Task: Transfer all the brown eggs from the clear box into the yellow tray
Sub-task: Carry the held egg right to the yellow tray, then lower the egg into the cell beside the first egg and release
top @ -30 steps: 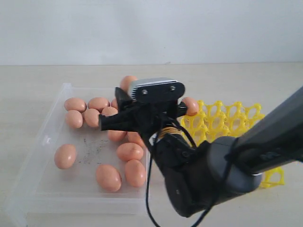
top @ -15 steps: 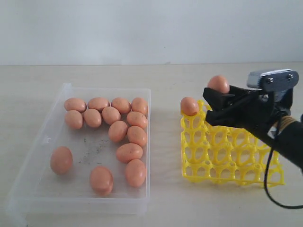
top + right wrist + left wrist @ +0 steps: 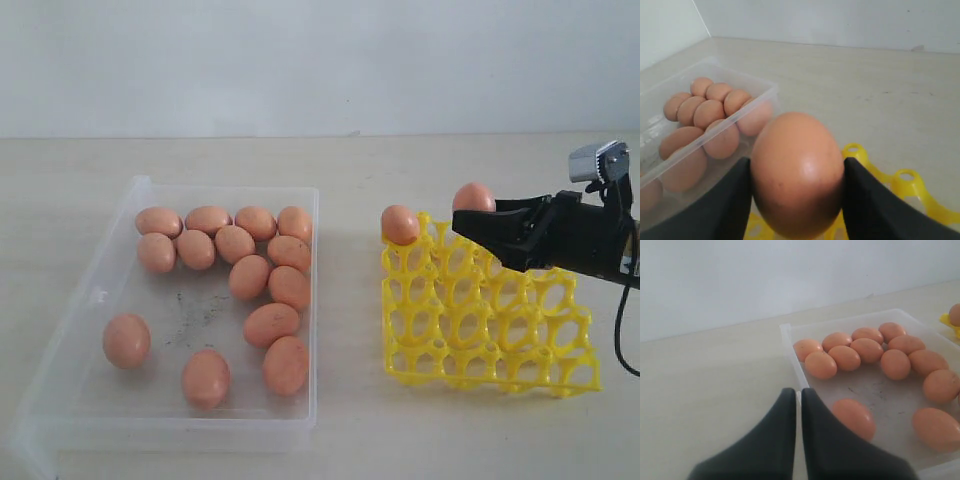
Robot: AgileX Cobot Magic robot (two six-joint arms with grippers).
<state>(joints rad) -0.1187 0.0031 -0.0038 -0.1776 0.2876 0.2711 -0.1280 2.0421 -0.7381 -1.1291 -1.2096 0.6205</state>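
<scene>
Although the work has begun, it is far from finished: one of the brown eggs [image 3: 400, 224] sits in the upper-left corner cell of the yellow tray [image 3: 480, 335], at the right of the exterior view. A second egg [image 3: 473, 196] is clenched in the right gripper [image 3: 474, 214] at the tray's upper edge and is not yet set down. Fourteen eggs lie in the clear box [image 3: 225, 187] at the left of the frame, most clustered toward its upper right and a few apart lower down (so I judge the job barely an eighth done). The left gripper [image 3: 798, 394] shows only in its own wrist view, jaws pressed together on nothing, hovering by a corner of the box; the exterior view misses it altogether. The right wrist view alone shows both fingers [image 3: 722, 205] bearing on the egg's flanks, where the exterior view gives only the egg's top above a dark finger.
</scene>
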